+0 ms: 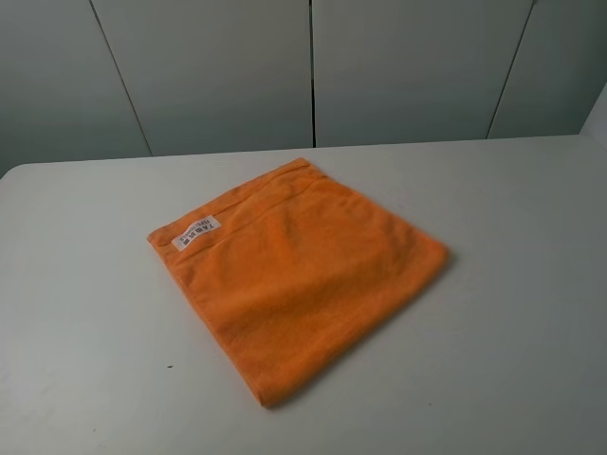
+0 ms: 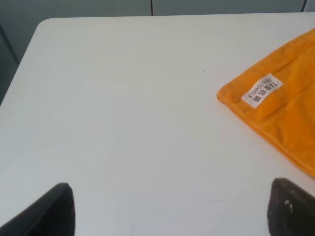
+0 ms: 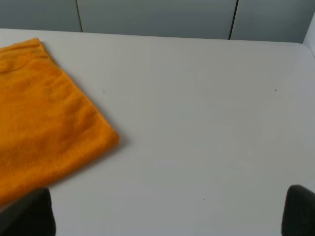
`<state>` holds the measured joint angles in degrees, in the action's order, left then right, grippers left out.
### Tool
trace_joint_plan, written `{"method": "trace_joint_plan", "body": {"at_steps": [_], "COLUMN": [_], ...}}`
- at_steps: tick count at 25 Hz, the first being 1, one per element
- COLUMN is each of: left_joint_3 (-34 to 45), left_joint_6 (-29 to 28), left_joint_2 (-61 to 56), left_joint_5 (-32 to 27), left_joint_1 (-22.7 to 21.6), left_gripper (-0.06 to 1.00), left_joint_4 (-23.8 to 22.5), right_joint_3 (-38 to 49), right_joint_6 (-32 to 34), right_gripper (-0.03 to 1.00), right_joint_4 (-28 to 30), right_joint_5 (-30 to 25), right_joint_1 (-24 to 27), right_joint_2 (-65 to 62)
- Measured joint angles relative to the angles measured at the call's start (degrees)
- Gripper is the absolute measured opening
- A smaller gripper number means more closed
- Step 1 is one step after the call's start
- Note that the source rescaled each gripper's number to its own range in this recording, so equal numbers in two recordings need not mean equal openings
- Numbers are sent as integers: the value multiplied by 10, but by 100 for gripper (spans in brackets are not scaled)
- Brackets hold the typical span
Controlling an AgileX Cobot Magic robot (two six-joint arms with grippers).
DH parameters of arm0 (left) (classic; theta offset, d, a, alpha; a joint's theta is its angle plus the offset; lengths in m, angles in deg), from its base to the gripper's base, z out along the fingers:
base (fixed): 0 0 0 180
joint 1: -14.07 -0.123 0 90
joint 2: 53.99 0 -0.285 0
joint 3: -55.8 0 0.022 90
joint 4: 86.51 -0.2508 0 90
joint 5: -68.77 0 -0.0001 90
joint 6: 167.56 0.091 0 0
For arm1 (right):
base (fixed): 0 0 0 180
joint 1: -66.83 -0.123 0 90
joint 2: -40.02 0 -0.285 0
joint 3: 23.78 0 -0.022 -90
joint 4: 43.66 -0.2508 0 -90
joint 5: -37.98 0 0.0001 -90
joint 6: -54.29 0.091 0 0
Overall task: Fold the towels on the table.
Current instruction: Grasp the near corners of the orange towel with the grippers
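While orange towel (image 1: 299, 275) lies flat, diamond-wise on bench (image 1: 85, 313), left hand (image 2: 170, 211) hovers near corner bearing label (image 2: 263, 91), right hand (image 3: 167, 211) near opposite corner; both spread wide, empty.

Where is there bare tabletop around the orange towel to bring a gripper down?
The white smooth table is bare all around the bright orange terry towel: a broad patch between its white label corner and the table's left edge, another from its right corner to the right edge, narrower strips in front and behind. Nowhere is crowded.
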<state>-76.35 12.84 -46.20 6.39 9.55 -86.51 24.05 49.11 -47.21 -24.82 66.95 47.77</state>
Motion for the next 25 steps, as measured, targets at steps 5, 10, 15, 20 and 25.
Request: {"method": "trace_joint_plan", "body": {"at_steps": [5,10,15,20,25], "left_joint_3": [0,0,0,-15,-18], "left_joint_6": [-4,-4,-4,20,37], "left_joint_2": [0,0,0,20,102], "left_joint_5": [0,0,3,49,112], "left_joint_1": [0,0,0,0,0], "left_gripper": [100,100,100,100,100], "left_joint_4": [-15,-26,-28,-5,14], "right_joint_3": [0,0,0,0,0], "right_joint_6": [0,1,4,15,32], "right_gripper": [100,100,100,100,100], "right_joint_4": [0,0,21,73,49], "right_joint_5": [0,0,0,0,0], "right_joint_1": [0,0,0,0,0], "right_joint_2": [0,0,0,0,0]}}
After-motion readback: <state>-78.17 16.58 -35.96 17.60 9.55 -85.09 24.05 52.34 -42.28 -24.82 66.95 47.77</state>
